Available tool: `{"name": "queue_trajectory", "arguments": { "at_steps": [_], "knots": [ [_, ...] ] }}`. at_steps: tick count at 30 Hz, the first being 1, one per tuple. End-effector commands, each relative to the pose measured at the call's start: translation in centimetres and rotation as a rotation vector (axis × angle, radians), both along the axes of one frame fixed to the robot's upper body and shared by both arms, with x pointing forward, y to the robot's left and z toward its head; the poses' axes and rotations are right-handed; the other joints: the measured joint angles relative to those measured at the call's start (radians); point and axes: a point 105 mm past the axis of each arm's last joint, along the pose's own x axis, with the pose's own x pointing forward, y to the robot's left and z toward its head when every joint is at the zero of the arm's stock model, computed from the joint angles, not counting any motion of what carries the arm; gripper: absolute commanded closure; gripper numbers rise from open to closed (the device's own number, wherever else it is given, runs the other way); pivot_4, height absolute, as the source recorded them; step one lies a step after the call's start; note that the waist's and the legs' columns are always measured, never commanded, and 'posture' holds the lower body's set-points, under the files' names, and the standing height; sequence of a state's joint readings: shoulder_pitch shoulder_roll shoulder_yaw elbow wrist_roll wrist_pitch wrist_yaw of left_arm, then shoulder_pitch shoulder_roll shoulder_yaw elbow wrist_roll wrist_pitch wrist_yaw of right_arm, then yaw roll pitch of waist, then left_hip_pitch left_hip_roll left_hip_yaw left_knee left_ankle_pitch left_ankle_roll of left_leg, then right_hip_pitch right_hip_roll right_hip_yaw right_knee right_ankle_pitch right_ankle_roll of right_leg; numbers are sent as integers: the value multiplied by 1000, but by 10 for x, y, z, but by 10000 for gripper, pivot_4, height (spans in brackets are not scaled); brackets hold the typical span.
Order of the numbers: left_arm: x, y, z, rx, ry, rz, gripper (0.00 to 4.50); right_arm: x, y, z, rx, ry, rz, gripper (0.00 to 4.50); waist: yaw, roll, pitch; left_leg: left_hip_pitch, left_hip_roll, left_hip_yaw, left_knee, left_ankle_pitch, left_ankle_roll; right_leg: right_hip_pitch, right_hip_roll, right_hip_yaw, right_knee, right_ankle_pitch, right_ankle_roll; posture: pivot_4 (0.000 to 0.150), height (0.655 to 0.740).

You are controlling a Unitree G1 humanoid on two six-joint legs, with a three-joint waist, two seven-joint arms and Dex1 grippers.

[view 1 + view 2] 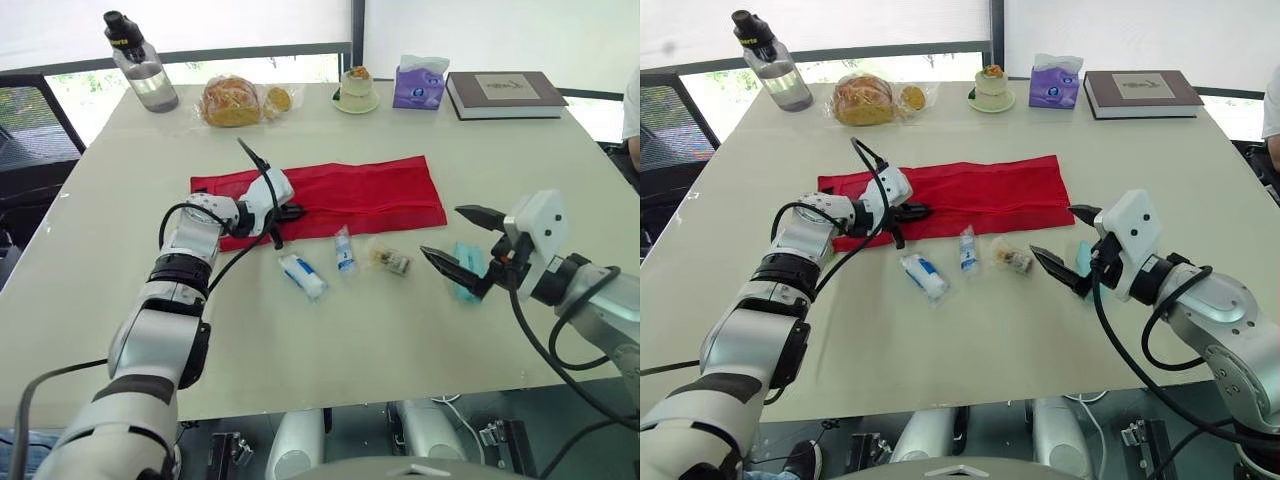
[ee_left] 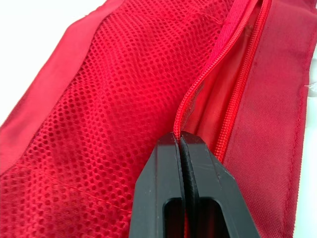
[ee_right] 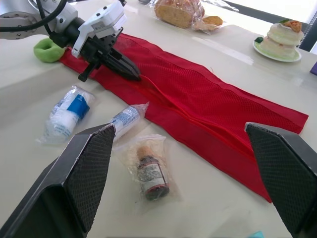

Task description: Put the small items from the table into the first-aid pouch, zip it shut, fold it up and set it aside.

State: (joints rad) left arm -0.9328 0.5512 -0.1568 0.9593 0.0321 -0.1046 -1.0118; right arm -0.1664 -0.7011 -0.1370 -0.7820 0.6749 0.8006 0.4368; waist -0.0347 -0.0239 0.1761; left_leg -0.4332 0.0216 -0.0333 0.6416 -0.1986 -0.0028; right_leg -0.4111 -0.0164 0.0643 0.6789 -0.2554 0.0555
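The job is barely begun, as I read it. The first-aid pouch [image 1: 350,192] lies unfolded and flat across the middle of the table [image 1: 400,340], and its zipper [image 2: 198,88] is parted, so the mouth is available for loading. My left gripper [image 2: 181,137] is pinched together on the mesh-side lip of that opening, apparently holding it up so the gap shows. Nothing is inside that I can make out. The small items all sit on the table just in front of the pouch: a wrapped bandage roll [image 1: 302,276], a smaller wrapped roll [image 1: 344,250] beside it, and a small brown bottle [image 3: 151,178] in a clear bag. A teal packet [image 1: 468,272] lies further to my right. My right gripper [image 1: 443,231] has its fingers spread wide and carries nothing; it hangs between the bottle and the teal packet, and I cannot tell whether its lower finger touches the packet. A green lump [image 3: 48,49] rests against the pouch's left end, and I cannot say what it is. By my reckoning, the whole sequence remains: each item in, zipper run shut, pouch folded and set aside.
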Motion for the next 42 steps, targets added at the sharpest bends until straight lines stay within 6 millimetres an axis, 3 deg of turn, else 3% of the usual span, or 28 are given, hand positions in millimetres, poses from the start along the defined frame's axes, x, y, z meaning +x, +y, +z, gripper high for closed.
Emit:
{"name": "queue_trajectory", "arguments": {
  "at_steps": [1, 7, 14, 19, 22, 25, 30, 37, 42],
  "knots": [
    [4, -1, 14, -28, -41, -13, 44560, -6, 1, 11, -2, -63, 3, 0, 0, 0, 0, 0, 0, 0, 0, 0, 0, 0, 0, 0, 0, 0, 0, 1500, 7400],
    [7, -6, 26, -85, -45, -20, 44560, -15, 3, 12, -3, -73, 70, 0, 2, 0, 0, 0, 0, -1, 0, 0, 0, 0, 0, -1, 0, 0, 0, 1500, 7400],
    [7, -11, 25, -69, -32, -53, 44560, -35, -12, 34, 30, -84, 224, 0, 2, 0, 0, 0, 0, -1, 1, 0, 0, 1, 0, -1, 0, 0, 0, 1500, 7400],
    [7, -13, 26, -68, -32, -61, 44560, -37, -26, 49, 17, -90, 253, 0, 2, 0, 0, 0, 0, -1, 1, 0, 0, 1, 0, -1, 0, 0, 0, 1500, 7400],
    [5, -14, 26, -65, -15, -84, 44560, -40, -23, 52, 28, -65, 299, 0, 2, 0, 0, 0, 0, -1, 1, 0, 0, 2, 0, -1, 0, 0, 0, 1500, 7400],
    [3, -14, 25, -55, -5, -101, 44560, -40, -11, 45, 41, -20, 327, 0, 1, 0, 0, 0, 0, -1, 1, 0, 0, 2, 0, -1, 0, 0, 0, 1500, 7400],
    [1, -11, 24, -26, 7, -116, 44560, -25, 18, 12, 16, 17, 265, 0, -1, 0, 0, 0, 0, -1, 1, 0, 0, 1, 0, -1, 0, 0, 0, 1500, 7400],
    [1, -7, 22, -18, 27, -104, 44560, -2, 82, -25, 60, 129, 313, 0, -5, -1, 0, 0, 0, -1, 2, 0, 0, 1, 0, -1, 1, 0, 0, 1500, 7400],
    [0, -7, 21, -16, 39, -111, 44560, 8, 114, -43, 28, 220, 338, 0, -5, -1, 0, 0, 0, -1, 3, 0, 0, 1, 0, -1, 1, 0, 0, 1500, 7400]
  ]
}}
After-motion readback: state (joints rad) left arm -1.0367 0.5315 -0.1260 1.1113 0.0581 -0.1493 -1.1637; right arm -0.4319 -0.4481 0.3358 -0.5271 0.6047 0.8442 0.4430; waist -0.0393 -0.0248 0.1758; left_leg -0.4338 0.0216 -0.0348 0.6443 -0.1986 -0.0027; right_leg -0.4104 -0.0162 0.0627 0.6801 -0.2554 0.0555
